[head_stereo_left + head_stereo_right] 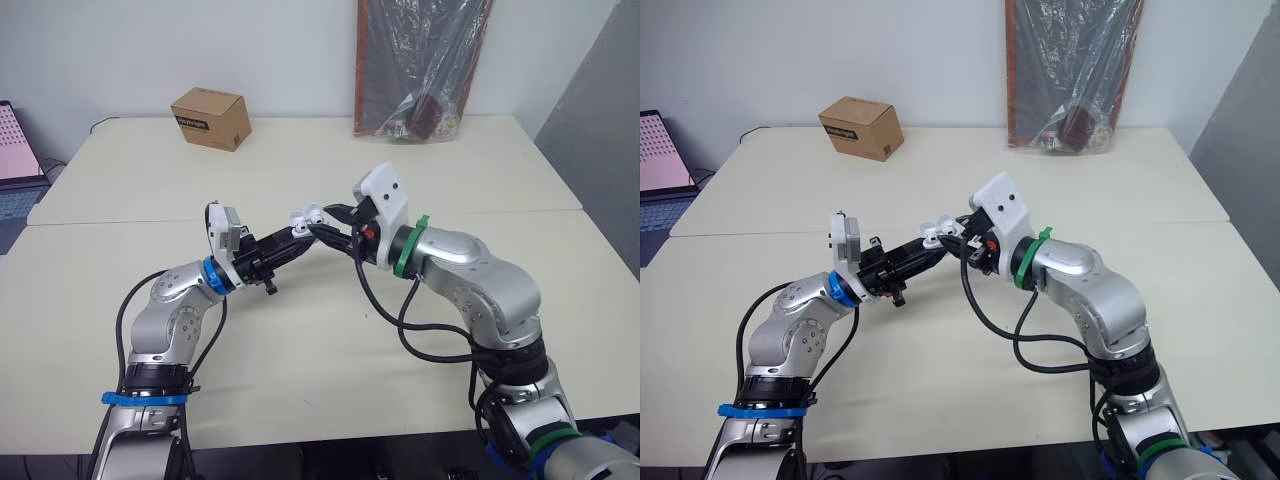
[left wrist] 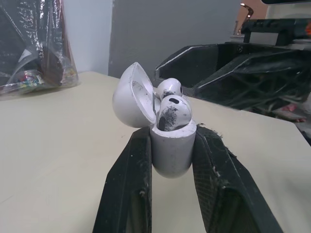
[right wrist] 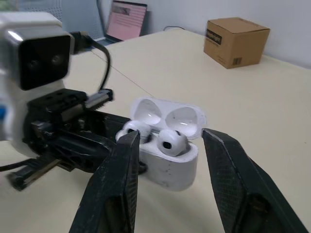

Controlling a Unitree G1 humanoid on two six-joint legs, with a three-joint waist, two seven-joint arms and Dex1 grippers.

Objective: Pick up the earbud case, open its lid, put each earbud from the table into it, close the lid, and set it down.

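The left gripper was clamped on the lower body of the small white glossy plastic earbud case, one black finger on each side. It held the case upright above the cream-coloured table, near the table's middle. The case's rounded lid stood swung back, and two white earbuds sat in their sockets. The right gripper met it from 3 o'clock, its fingers partly open with the case between them; whether they touched it could not be told. A brown cardboard box sat at 11 o'clock from the case, and a plastic-wrapped dark bundle at 1 o'clock.
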